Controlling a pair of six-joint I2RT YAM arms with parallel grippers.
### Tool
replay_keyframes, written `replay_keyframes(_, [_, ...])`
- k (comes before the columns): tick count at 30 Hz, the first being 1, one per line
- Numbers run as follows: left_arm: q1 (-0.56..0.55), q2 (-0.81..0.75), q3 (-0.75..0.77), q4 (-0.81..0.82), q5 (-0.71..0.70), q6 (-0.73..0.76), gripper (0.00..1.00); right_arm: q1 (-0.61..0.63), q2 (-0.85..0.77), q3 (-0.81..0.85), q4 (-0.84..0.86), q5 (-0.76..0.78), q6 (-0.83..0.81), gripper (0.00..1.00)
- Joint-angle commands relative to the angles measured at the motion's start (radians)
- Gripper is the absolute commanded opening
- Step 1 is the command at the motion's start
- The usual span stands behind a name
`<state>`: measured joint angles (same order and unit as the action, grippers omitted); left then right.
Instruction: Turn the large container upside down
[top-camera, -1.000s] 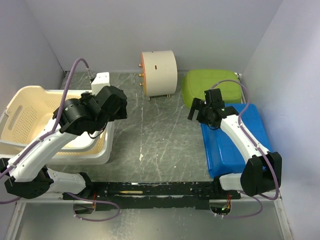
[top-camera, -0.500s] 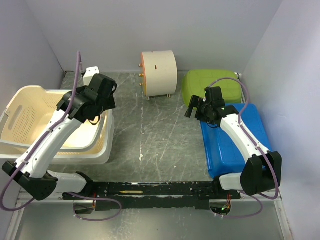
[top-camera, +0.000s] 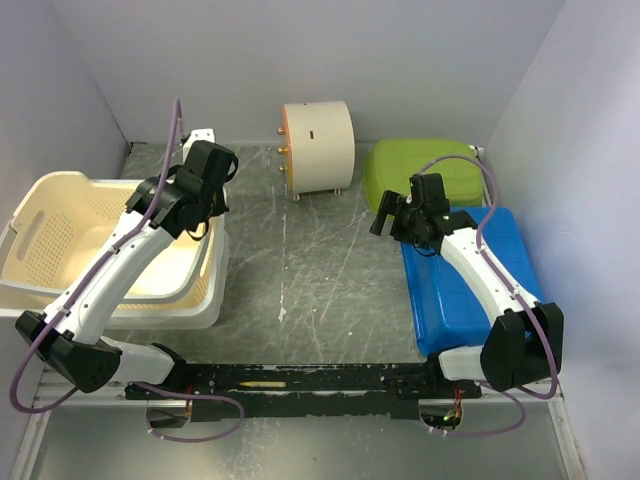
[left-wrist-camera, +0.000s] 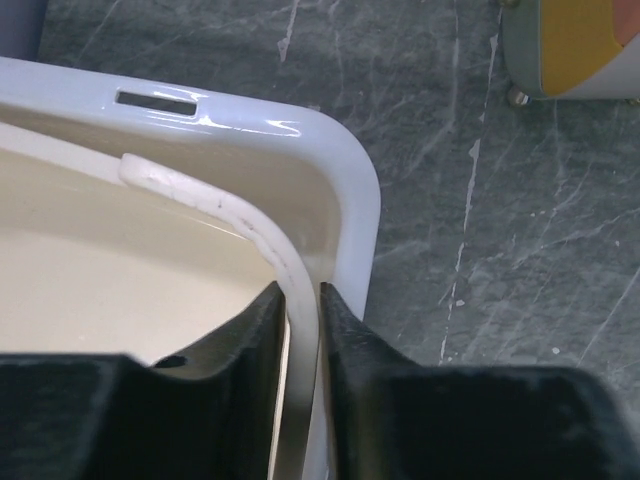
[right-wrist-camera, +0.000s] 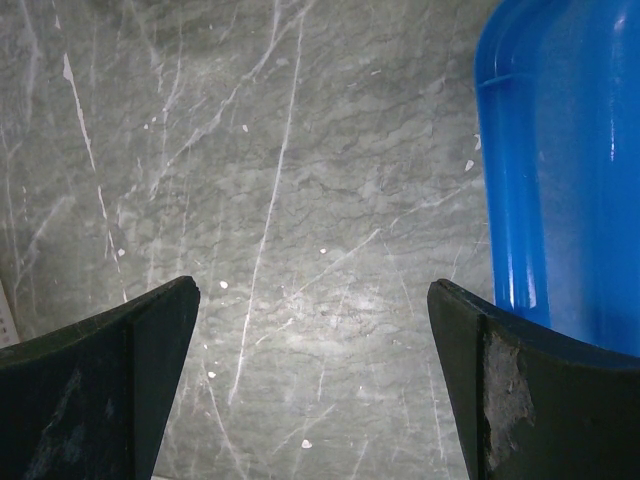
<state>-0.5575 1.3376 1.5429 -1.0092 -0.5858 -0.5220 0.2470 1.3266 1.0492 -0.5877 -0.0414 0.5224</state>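
The basket (top-camera: 40, 240) is cream plastic with slotted walls and a cut-out handle. It stands mouth up, slightly tilted, nested in a white tub (left-wrist-camera: 345, 190). Its thin rim passes between the fingers of the left gripper (left-wrist-camera: 302, 318), which pinch it at the far right corner. The rest of the basket stretches away to the gripper's left.

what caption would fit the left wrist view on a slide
left claw pinching the rim of the cream basket at the corner of the white tub, grey tabletop alongside
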Motion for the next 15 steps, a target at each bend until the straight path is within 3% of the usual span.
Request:
replay_keyframes(1, [0.007, 0.005, 0.056, 0.022, 0.033, 0.056, 0.23, 0.000, 0.008, 0.018, 0.012, -0.003, 0.001, 1.00])
replay_keyframes(5, [0.007, 0.017, 0.129, -0.005, 0.061, 0.092, 0.07, 0.001, 0.008, 0.014, 0.019, -0.010, 0.006, 1.00])
replay_keyframes(10, [0.000, 0.067, 0.275, -0.080, 0.136, 0.159, 0.07, 0.000, 0.013, 0.013, 0.022, -0.023, 0.009, 1.00])
replay_keyframes(15, [-0.055, 0.164, 0.570, -0.209, 0.084, 0.247, 0.07, 0.001, 0.016, 0.023, 0.023, -0.020, 0.014, 1.00])
